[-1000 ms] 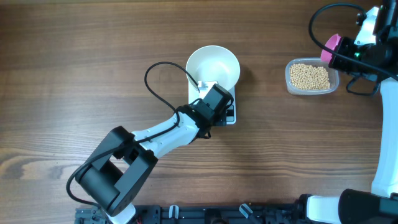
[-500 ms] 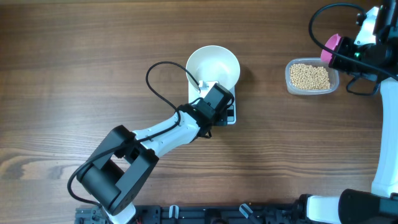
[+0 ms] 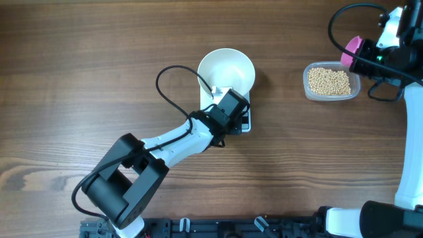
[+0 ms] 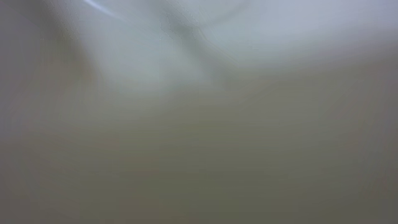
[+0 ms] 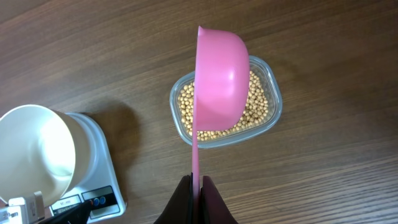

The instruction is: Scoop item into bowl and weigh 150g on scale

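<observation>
Surface: a wooden table (image 3: 79,53) of dark brown grain, running left to right, is shown in both sharp views; nothing of the room beyond it is seen.
Near edge: a strip of black fittings (image 3: 218,228) is seen along the table's bottom edge in the overhead view.
Scale: the white scale (image 3: 246,120) is set near the middle of the table and is largely covered from above by the bowl and the left arm; in the right wrist view its front edge with dark buttons is shown.
Bowl: the white bowl (image 3: 227,66) is placed on the scale, overhanging its far side; its inside is seen as plain white.
Beans: the pale beans (image 3: 329,80) are held in a clear tub (image 5: 274,93), well to the right of the scale and apart from it.
Left gripper: the left gripper (image 3: 217,90) is lowered at the bowl's near rim, over the scale, with its jaws drawn together; whether anything is touched cannot be told.
Left wrist view: only a pale grey blur is given.
Cable: a black cable (image 3: 162,82) is looped over the table beside the left arm.
Right gripper: the right gripper (image 5: 196,186) is clamped on the thin handle of a pink scoop (image 5: 221,78).
Scoop: it is held above the tub, turned on its side.
</observation>
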`<action>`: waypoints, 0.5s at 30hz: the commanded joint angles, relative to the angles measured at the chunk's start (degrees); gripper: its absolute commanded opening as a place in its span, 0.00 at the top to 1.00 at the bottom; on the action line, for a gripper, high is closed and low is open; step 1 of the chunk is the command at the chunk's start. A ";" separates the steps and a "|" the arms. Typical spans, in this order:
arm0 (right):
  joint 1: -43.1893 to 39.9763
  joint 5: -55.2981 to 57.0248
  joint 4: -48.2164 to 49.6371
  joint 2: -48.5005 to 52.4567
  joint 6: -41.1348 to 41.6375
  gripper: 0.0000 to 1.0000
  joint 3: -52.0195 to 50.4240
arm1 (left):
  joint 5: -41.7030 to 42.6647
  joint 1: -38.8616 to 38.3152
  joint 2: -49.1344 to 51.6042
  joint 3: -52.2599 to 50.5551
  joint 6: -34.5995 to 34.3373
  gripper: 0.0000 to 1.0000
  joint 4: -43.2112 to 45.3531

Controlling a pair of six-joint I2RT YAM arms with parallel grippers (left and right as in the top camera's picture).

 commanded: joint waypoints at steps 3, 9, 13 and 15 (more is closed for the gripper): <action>-0.02 -0.92 0.28 0.48 -0.96 0.96 0.79 | -2.82 0.11 3.43 -1.64 -0.57 0.96 -1.95; -0.02 -0.92 0.24 0.48 -0.98 0.96 0.79 | -3.43 0.11 3.43 -1.64 -0.55 0.96 -1.99; -0.02 -0.92 0.11 0.48 -1.01 0.96 0.79 | -3.45 0.11 3.48 -1.64 -0.55 0.96 -1.95; -0.02 -0.92 0.11 0.48 -1.03 0.96 0.79 | -3.48 0.11 3.48 -1.64 -0.55 0.96 -1.95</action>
